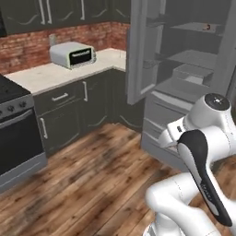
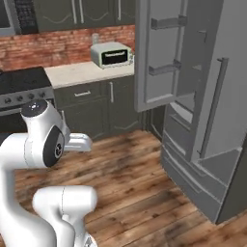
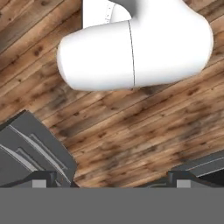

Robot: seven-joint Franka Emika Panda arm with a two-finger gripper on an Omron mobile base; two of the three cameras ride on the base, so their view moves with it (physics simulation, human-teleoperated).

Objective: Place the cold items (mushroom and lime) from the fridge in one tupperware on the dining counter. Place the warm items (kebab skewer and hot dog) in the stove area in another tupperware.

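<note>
The fridge [image 1: 159, 108] stands with its doors swung open, shelves bare except for one small brownish item [image 1: 208, 27] on the top shelf, too small to name. My gripper [image 3: 113, 180] points down at the wooden floor, its two dark fingertips [image 3: 43, 178] set wide apart with nothing between them. The arm is folded up in front of the base, short of the fridge. Lime, kebab skewer, hot dog and tupperware are out of view.
An open fridge door [image 2: 159, 53] juts into the room; a second door [image 2: 219, 96] hangs at the right. A stove [image 1: 14, 115] sits at the left beside a light counter [image 1: 46, 76] carrying a toaster oven [image 1: 72, 54]. Wooden floor [image 1: 92, 175] lies between.
</note>
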